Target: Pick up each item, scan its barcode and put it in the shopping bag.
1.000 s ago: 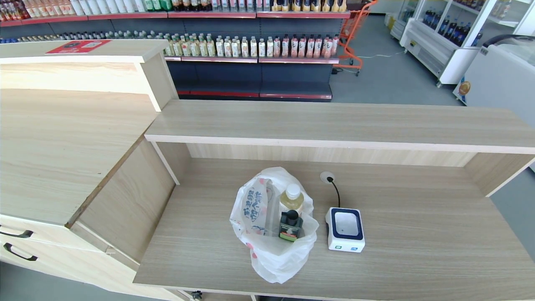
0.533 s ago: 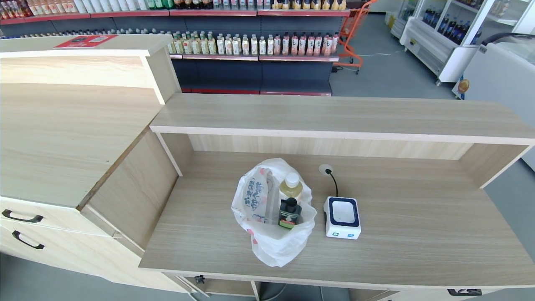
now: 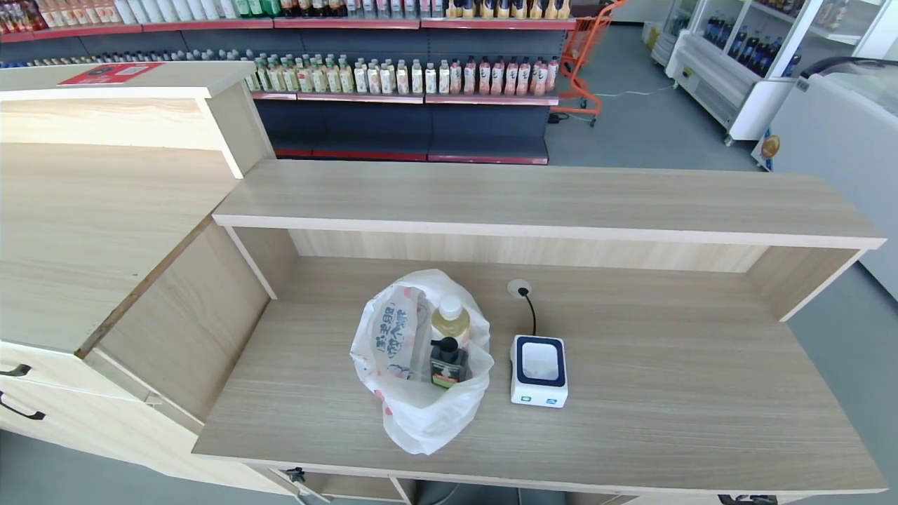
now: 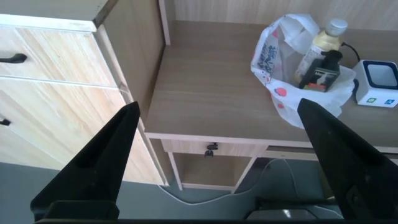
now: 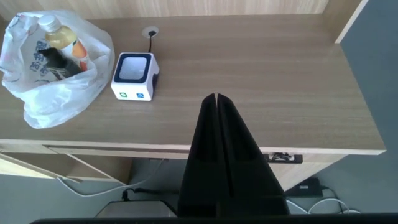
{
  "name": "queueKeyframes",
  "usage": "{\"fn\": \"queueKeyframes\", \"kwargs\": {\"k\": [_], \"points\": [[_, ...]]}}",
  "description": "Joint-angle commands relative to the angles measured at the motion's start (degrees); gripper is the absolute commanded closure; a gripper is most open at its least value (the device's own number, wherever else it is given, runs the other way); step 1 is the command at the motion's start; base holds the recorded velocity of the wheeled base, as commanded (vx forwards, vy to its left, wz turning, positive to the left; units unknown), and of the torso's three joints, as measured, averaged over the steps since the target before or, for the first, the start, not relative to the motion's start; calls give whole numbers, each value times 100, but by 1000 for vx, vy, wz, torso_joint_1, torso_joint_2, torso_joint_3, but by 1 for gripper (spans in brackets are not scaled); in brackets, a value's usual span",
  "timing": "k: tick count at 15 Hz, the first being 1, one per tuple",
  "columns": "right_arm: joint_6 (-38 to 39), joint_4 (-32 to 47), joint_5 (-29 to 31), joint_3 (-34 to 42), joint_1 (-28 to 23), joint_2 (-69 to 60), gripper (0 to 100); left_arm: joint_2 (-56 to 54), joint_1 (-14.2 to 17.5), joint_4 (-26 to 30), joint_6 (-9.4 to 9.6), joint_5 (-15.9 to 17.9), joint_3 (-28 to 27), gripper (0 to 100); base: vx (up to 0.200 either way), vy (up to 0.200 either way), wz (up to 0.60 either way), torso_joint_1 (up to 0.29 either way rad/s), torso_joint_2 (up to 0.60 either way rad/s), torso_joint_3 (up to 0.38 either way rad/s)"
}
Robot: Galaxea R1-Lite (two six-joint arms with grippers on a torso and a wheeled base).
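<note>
At lower centre we see the shopping bag (image 3: 421, 414) on the bench (image 3: 666, 393), with the scanner (image 3: 539, 370) just to its right. Our left jaws gape wide and empty; the right jaws are pressed together on nothing.

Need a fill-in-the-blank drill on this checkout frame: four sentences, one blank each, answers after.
1. The scanner sits on the counter to the robot's ____ of the shopping bag.
2. The white-capped bottle stands ____ the shopping bag.
3. The left gripper, fingers spread wide and holding nothing, is ____.
4. The right gripper, fingers pressed together with nothing between them, is ____.
Missing words: right; inside; open; shut.
</note>
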State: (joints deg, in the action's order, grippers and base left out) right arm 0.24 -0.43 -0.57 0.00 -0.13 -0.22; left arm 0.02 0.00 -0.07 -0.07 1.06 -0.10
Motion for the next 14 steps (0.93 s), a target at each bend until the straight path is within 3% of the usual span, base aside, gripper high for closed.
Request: {"fn": "queueKeyframes", "kwargs": {"k": [1,4,10,14], "points": [[2,-1,-4,0,-4,22,100,-2,0,-1,-10,-1,1,0,0,-200,0,7,7,2],[11,-1,-4,0,5,22,100,-2,0,-1,16,-1,1,0,0,0,0,0,0,0],[2,-1,-4,0,5,22,100,-2,0,-1,-10,-1,1,0,200,0,0,-3,0,4],[11,-1,-13,0,-4,22,100,-2,0,-1,-10,-1,1,0,0,0,0,0,0,0]]}}
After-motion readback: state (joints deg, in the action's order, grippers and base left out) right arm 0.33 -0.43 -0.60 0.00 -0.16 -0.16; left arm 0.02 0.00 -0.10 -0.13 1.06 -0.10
